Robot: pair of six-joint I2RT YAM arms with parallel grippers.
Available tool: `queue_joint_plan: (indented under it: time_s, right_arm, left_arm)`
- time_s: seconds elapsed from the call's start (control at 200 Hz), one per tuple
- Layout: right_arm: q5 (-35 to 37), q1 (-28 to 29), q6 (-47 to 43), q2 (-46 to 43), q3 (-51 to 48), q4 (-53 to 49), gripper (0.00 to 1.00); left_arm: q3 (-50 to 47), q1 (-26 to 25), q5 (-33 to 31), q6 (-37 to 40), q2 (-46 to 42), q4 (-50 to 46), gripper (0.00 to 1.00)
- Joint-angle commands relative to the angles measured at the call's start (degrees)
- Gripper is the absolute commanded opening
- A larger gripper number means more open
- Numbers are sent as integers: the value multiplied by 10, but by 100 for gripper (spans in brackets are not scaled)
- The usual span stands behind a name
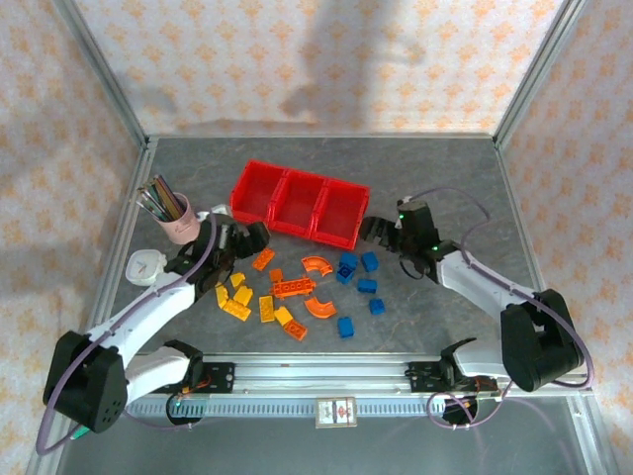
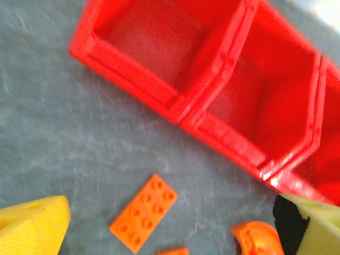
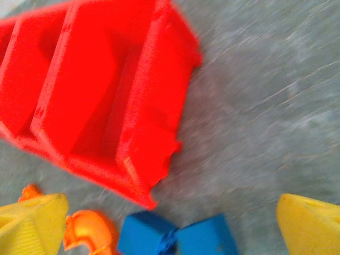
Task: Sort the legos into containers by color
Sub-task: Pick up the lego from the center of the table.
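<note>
Right now the bricks (image 1: 297, 292) are lying loose on the grey surface (image 1: 445, 178), just in front of the red tray (image 1: 300, 203) of three joined bins, which is sitting toward the far middle at a slant. The yellow bricks (image 1: 240, 296) are lying on the left of the spread. The orange bricks (image 1: 294, 288) are lying in the middle, with two curved arches among them, and the blue bricks (image 1: 367, 285) are lying on the right.

We are holding our left pincer (image 1: 259, 236) near the tray's left near corner, its fingers (image 2: 32, 228) standing wide apart with nothing gripped. Through its camera we are seeing an orange flat plate (image 2: 143, 220) lying on the surface between them, apart from both.

We are holding our right pincer (image 1: 368, 230) just beside the tray's right end, likewise spread wide and carrying nothing. Two blue blocks (image 3: 175, 239) are lying against each other between its fingers, near the tray's corner.

Farther left, a pink cup (image 1: 178, 226) of pens is standing near the surface's edge, and a small white round thing (image 1: 148, 265) is lying just in front of it.
</note>
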Motion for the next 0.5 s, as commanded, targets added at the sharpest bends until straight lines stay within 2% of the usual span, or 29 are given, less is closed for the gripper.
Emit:
queue_joint_plan:
  time_s: [0.0, 0.24, 0.496]
  right_arm:
    - [1, 45, 7, 3, 19, -23, 100]
    - [12, 132, 51, 23, 9, -7, 100]
    - [16, 163, 61, 45, 22, 1, 100]
  left_arm:
    - [42, -27, 3, 20, 42, -88, 99]
    - [109, -58, -2, 63, 172, -144, 92]
    - [153, -61, -28, 71, 264, -167, 87]
